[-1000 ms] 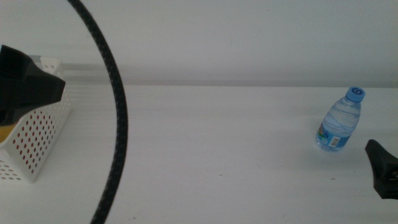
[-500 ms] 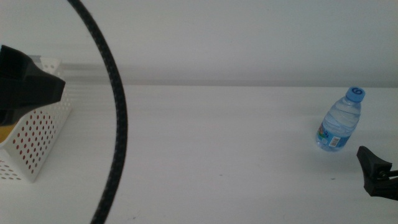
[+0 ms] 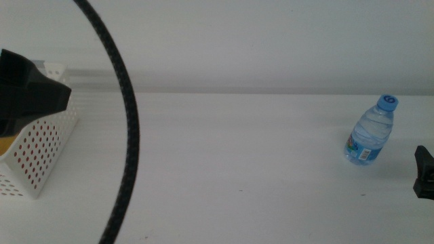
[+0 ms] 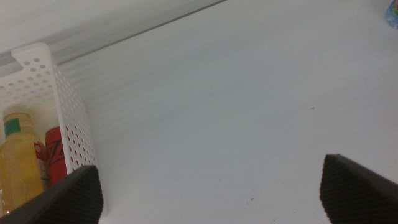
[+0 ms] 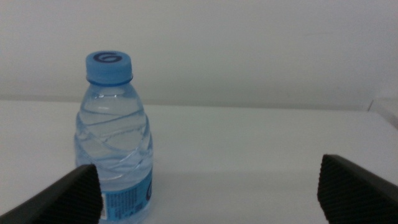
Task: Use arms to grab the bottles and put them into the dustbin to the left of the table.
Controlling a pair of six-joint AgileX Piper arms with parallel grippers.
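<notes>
Blue-capped water bottle (image 3: 370, 131) standing upright on the table (image 3: 237, 163), far from the dustbin (image 3: 37, 152) | right gripper (image 5: 208, 186) facing it, jaws spread wide, holding nothing | advice: centre the bottle between the jaws before closing | left gripper (image 4: 211, 186) waiting beside the dustbin, open and empty.

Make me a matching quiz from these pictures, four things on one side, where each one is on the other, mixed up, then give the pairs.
Things:
1. water bottle
2. yellow juice bottle
3. right gripper
4. black cable

Places:
A. inside the white dustbin, beside the red can
B. at the middle view's right edge, open
C. upright on the table, right side
D. curving down the middle view, left of centre

Pairs: 1-C, 2-A, 3-B, 4-D
</notes>
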